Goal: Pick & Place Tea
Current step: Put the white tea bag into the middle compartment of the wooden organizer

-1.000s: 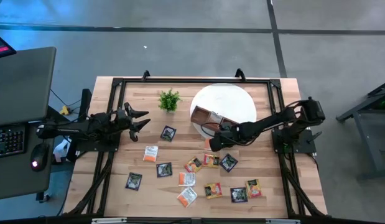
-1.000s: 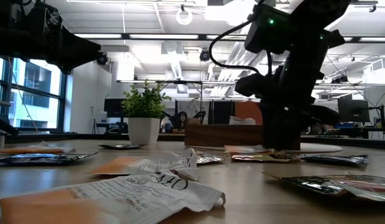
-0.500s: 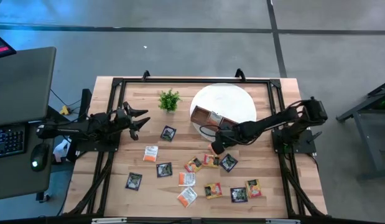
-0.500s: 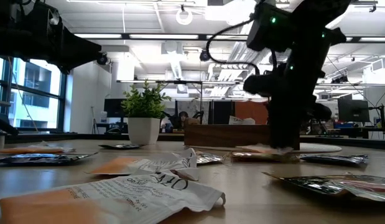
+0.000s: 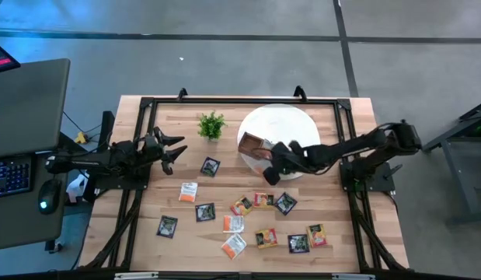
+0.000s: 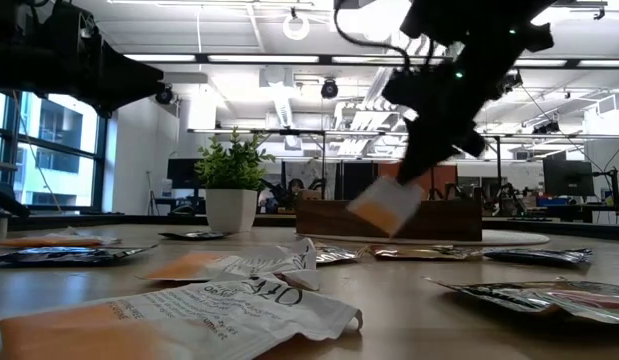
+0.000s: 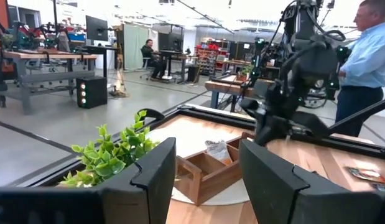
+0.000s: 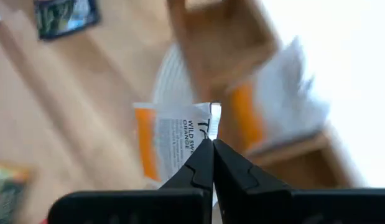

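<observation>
Wooden tray (image 8: 242, 68) blurred; sachet (image 8: 173, 143) print partly hidden.

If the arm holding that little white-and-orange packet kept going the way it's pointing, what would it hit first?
Most likely the wooden tray just ahead. The right gripper, shut on the white-and-orange sachet, points toward the tray's compartments, one already holding a sachet. How much gap remains is unclear.

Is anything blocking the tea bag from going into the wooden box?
Nothing visible. The right gripper holds the white-and-orange sachet in the air right next to the wooden tray, with only open space between them.
</observation>
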`<action>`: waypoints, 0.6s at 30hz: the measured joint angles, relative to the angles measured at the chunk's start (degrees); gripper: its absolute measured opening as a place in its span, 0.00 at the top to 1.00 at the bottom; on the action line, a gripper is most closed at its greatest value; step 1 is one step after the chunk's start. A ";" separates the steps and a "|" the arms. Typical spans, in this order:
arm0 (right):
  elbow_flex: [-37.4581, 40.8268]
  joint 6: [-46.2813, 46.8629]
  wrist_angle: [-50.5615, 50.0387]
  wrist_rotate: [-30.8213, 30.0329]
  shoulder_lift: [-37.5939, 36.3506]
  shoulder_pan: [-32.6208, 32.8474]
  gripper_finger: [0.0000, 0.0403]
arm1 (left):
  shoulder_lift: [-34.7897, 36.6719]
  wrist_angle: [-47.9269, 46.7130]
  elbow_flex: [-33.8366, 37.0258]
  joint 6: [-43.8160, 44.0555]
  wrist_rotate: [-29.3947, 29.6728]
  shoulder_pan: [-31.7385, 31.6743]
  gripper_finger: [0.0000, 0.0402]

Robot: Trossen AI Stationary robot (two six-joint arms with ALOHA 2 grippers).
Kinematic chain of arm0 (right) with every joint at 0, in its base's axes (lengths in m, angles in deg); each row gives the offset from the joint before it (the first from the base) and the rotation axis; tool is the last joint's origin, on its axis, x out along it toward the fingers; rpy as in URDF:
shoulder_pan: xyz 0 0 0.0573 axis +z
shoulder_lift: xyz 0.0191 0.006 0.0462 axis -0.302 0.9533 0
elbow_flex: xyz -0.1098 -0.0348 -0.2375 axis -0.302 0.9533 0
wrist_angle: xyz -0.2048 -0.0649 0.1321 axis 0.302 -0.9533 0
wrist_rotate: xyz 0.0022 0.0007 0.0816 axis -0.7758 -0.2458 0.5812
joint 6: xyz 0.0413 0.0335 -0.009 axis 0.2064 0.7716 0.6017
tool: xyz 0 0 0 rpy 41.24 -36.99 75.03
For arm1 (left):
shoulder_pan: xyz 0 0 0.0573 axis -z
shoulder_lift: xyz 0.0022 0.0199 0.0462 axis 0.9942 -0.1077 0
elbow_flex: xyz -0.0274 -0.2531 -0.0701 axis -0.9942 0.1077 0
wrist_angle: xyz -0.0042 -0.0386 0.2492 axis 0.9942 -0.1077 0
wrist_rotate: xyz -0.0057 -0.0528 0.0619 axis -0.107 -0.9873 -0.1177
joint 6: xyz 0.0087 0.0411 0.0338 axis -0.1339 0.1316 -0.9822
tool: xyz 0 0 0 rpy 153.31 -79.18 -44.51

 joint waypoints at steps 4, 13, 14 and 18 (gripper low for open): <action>-0.01 -11.75 0.99 -2.89 -0.35 -4.49 1.00 | 0.00 1.17 0.00 0.00 0.02 0.01 0.57; -0.59 -28.04 1.34 -0.61 -0.98 -12.82 1.00 | -0.02 1.34 0.00 0.04 0.02 0.00 0.57; -1.21 -29.09 1.04 0.03 -1.16 -13.28 1.00 | 0.00 1.34 0.00 0.04 0.00 0.01 0.57; -4.61 -34.32 -1.23 0.68 -1.32 -13.63 1.00 | -0.02 1.46 0.00 0.04 0.28 0.01 0.57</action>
